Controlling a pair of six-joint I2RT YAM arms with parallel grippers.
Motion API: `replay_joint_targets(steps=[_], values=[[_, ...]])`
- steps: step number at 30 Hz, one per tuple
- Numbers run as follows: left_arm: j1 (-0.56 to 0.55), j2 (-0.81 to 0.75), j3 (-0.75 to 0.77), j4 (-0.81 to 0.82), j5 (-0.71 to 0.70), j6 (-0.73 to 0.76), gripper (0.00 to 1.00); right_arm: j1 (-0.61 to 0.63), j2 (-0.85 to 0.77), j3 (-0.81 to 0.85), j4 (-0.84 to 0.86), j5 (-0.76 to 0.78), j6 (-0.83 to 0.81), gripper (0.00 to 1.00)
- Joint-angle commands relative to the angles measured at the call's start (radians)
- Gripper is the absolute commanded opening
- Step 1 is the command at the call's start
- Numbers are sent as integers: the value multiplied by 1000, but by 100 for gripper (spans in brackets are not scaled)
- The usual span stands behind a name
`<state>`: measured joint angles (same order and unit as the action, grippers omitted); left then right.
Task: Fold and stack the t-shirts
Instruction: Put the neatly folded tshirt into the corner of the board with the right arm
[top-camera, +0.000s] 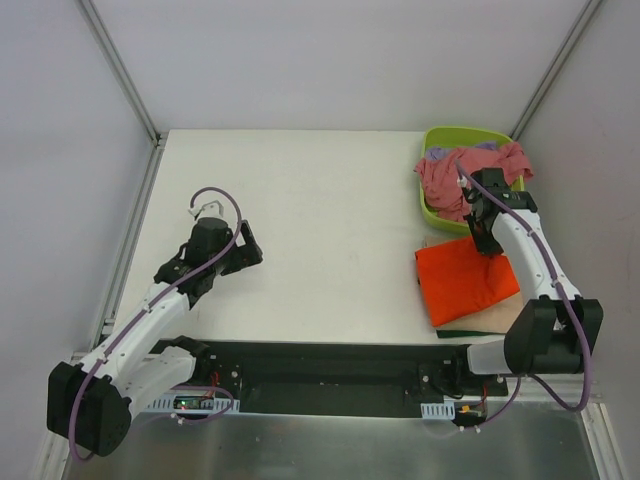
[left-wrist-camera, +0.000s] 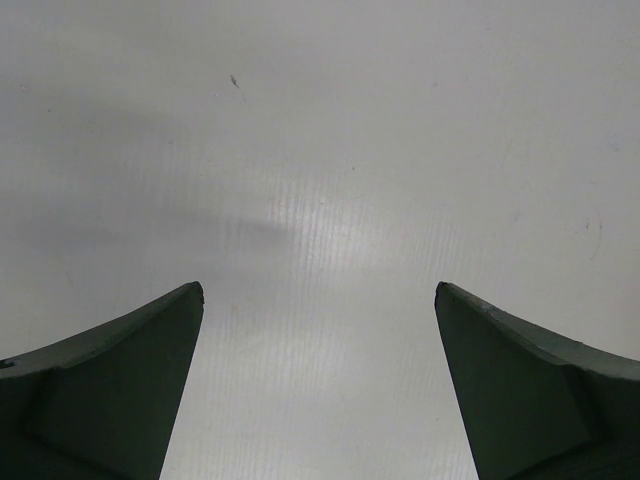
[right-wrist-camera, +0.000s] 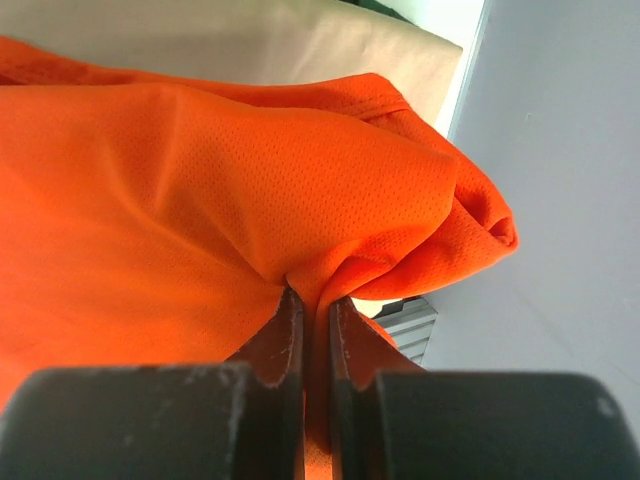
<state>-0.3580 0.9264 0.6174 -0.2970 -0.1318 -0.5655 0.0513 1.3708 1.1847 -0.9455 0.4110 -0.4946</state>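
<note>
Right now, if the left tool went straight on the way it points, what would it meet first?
Probably the table: the left wrist view shows only its white surface ahead of the open left tool. Depth is unclear.

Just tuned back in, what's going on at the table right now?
The right gripper is shut on a pinch of the orange t-shirt, which lies on a stack over a tan shirt and a dark green one. The left gripper hangs open over bare table, holding nothing. A pink shirt and a lavender one sit unfolded in the lime-green tub.
</note>
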Motion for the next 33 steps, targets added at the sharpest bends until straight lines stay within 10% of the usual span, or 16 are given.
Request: replay_joint_targets(steps=[1,13,23,31,33], values=[[11,-52,-8,-5,-9,9,99,-44,19,-5,80,31,-53,0],[11,-63,-11,-7,-3,13,99,-99,66,-51,166,11,-49,0],[11,-58,-10,-5,-14,13,99,-131,122,-14,56,20,82,21],[11,-58,-10,-5,-19,18,99,-139,116,9,50,172,143,94],[11,-61,-10,-5,-17,18,99,-139,94,29,53,184,165,96]])
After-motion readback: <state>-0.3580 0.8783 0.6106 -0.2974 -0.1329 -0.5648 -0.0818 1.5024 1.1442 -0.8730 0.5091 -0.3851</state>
